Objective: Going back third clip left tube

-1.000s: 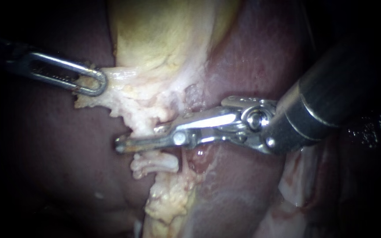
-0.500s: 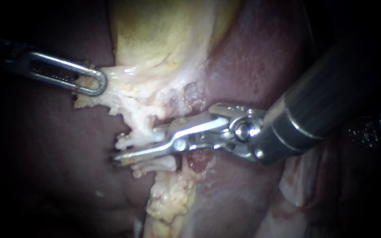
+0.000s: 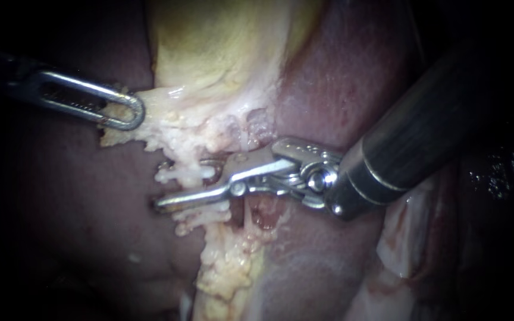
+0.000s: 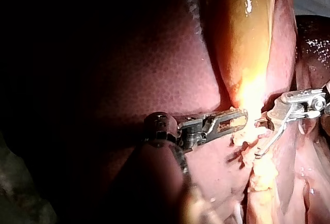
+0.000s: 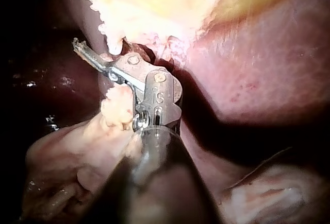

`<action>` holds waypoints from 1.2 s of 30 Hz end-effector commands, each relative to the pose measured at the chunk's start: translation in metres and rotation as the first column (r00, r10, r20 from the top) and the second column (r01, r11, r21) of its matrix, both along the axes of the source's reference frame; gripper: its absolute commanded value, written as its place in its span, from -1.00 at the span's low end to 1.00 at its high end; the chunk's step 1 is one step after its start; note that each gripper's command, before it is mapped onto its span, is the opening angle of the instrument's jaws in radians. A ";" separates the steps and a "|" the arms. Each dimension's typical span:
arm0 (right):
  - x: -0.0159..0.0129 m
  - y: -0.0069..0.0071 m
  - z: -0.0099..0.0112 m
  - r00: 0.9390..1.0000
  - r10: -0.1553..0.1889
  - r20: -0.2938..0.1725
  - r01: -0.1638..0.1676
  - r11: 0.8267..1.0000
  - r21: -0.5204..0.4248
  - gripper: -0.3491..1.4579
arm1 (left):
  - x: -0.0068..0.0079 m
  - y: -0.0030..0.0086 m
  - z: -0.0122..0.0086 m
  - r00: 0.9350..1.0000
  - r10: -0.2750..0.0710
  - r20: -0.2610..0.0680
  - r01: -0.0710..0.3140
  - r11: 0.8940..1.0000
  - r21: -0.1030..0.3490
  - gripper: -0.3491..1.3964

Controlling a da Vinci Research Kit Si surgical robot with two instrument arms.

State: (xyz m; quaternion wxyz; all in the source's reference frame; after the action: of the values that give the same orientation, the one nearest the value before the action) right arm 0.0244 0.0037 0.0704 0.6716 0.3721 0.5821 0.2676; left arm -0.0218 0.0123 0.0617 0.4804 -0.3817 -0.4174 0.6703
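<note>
My left instrument (image 3: 114, 112) reaches in from the left, its slotted jaws shut on pale tissue at the lower end of the yellow gallbladder (image 3: 209, 53). My right instrument (image 3: 168, 185) comes down from the upper right. Its long thin jaws stand open around a short pale tube (image 3: 185, 175): one jaw lies under the tube, the other shows partly above it behind the tissue. The left wrist view has my left instrument (image 4: 232, 118) gripping the same pale fringe, with the right instrument (image 4: 260, 139) just beyond it. From the right wrist, the right instrument (image 5: 98, 46) points into ragged pale tissue.
Dark red liver (image 3: 340, 83) surrounds the gallbladder on both sides. A strip of lumpy yellow-white fat (image 3: 227, 267) runs down from the tube. Pale folded tissue (image 3: 406, 238) lies under the right instrument's shaft.
The right instrument's wrist and shaft moved left and slightly down. Its jaws, nearly together below the pale tissue before, now stand apart around the tube. The left instrument held still.
</note>
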 end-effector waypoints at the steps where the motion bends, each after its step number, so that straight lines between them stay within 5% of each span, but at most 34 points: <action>1: -0.0003 0.0002 0.0002 1.000 0.005 0.002 -0.005 1.000 -0.009 -0.07 | 0.0000 0.0000 0.0000 1.000 0.000 0.000 0.000 1.000 0.000 -1.00; 22: -0.0038 0.0002 -0.0002 1.000 0.024 0.002 -0.023 0.997 -0.072 -0.07 | 0.0000 -0.0001 -0.0002 1.000 0.000 0.000 0.000 1.000 0.000 -1.00; 30: -0.0026 -0.0004 -0.0006 1.000 0.030 0.005 -0.029 0.996 -0.080 -0.07 | 0.0000 0.0000 -0.0002 1.000 0.000 0.000 0.000 1.000 0.000 -1.00; 36: -0.0008 -0.0010 -0.0008 1.000 -0.012 -0.019 0.010 0.996 -0.087 -0.06 | 0.0000 -0.0001 -0.0002 1.000 0.000 0.000 0.000 1.000 0.000 -1.00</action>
State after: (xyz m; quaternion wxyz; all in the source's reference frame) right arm 0.0239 0.0026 0.0696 0.6824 0.3489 0.5986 0.2327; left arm -0.0217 0.0123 0.0614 0.4805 -0.3817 -0.4175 0.6702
